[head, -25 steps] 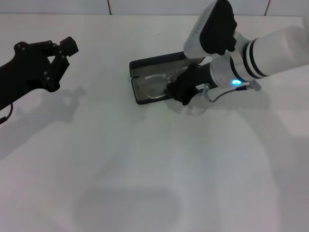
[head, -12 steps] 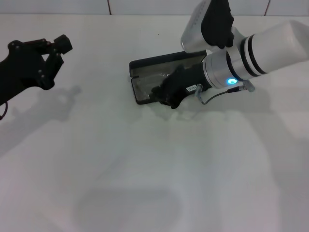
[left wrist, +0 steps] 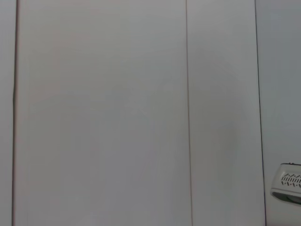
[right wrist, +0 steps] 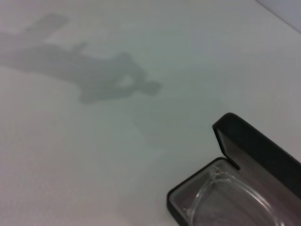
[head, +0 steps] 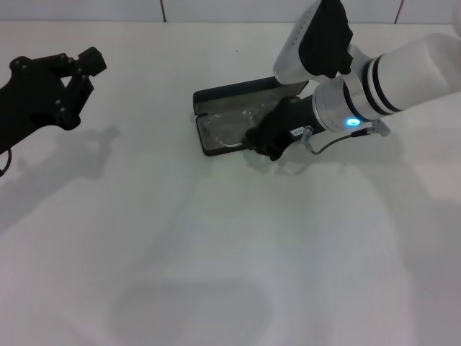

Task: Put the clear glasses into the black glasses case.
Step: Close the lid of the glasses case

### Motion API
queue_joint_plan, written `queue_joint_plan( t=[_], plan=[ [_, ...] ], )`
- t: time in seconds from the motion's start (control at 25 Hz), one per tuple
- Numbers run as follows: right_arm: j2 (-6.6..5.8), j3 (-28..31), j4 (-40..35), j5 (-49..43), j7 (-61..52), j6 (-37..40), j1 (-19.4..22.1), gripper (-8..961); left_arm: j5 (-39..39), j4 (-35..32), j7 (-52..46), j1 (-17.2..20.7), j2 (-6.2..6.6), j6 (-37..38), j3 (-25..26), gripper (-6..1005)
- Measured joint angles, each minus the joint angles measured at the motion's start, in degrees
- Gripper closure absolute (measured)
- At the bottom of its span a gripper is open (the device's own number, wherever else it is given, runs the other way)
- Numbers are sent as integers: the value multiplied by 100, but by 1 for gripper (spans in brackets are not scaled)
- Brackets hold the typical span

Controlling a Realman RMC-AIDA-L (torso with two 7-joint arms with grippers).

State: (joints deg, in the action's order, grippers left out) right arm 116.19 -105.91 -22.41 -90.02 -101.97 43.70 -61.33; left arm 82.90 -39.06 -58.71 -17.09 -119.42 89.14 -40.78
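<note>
From my seat, the right gripper (head: 265, 138) is down at the near right end of the black glasses case (head: 238, 115), right over its open tray, but it's just a dark lump against dark plastic, so I honestly can't tell if the claw is apart, together, or pinching anything. The clear glasses (head: 232, 128) are lying inside the tray on the grey lining, one lens easy to make out toward the 9 o'clock end; the other end disappears under the gripper. The right wrist view shows the same thing: the case corner (right wrist: 244, 155) with the lid standing up and the clear frame (right wrist: 225, 197) sitting inside the rim. No readable writing on the case from either angle; there's a small white tag on the gripper body, but it's too small to read, plus a blue light glowing on the wrist. The left gripper (head: 72, 76) hangs off at about 10 o'clock, well apart from the case, fingers nearly shut. The case sits toward 12 o'clock on the white table (head: 230, 274), with the table's far edge close behind the lid and a wide plain stretch of tabletop from 3 round through 6 to 9 o'clock.
</note>
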Motion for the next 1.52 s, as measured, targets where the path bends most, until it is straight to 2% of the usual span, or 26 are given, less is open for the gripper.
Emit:
queue_joint_plan(
  t=[0.32,0.68,1.08,1.52],
  plan=[
    [0,-323,17,18,-7,-342,-71,855,-4,4,76,-6,-3,-19,0,959],
    [0,-411,26,38,-7,-684,-73,856,-85,4,79,-4,-10,-21,0,959],
    [0,-483,-202,166,45,-786,50,856,-125,71,79,-37,-12,-19,-3,959],
    [0,-701,-143,327,0,-924,-10,856,-125,133,126,-36,-11,-19,0,958]
  ],
)
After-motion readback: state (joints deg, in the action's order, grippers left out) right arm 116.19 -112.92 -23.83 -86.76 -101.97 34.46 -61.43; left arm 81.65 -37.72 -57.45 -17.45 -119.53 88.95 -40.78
